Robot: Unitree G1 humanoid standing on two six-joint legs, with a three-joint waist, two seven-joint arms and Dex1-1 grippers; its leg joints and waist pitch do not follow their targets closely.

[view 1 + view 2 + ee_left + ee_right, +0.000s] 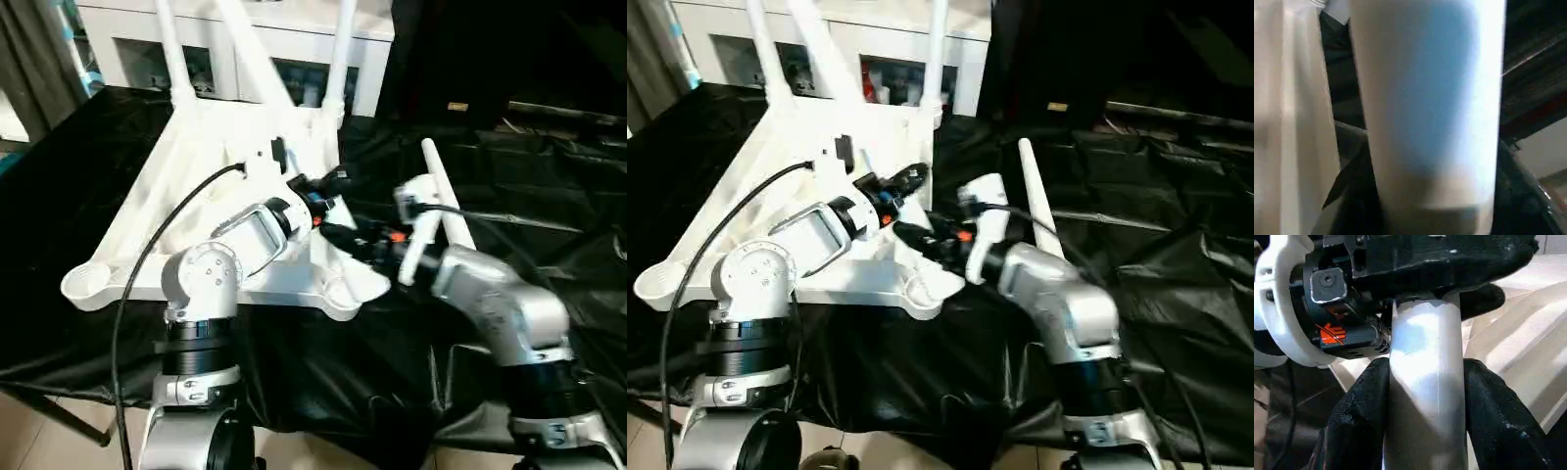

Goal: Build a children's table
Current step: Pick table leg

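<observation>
Mostly we see the children's table (211, 211) lying upside down on the black-draped work table (549, 206), its white top tilted toward us and two white legs rising from it until the head view's upper edge cuts them off. Behind it stands a white glass-door cabinet (294, 59), partly hidden by those legs.

Another leg (443, 201) is loose. From the head it shows as a slim white tube slanting away just right of the tabletop, its lower end lost behind our right arm. The right wrist view gives what the head views hide: our right gripper (1426, 396) is clamped on a different leg, the thick tube slanting over the tabletop, one black finger (1359, 416) pressed to each side of the tube. The same view shows our left gripper (1430, 264) across the tube just beyond, a dark mass against the leg.

From the head, the left gripper (328, 201) sits above the tabletop's near right corner lobe (343, 294), and its fingers blur into the right gripper's black parts. The left wrist view shows a broad pale tube (1430, 107) very close; we cannot tell whether the left fingers grip it or stand loose around it.
</observation>
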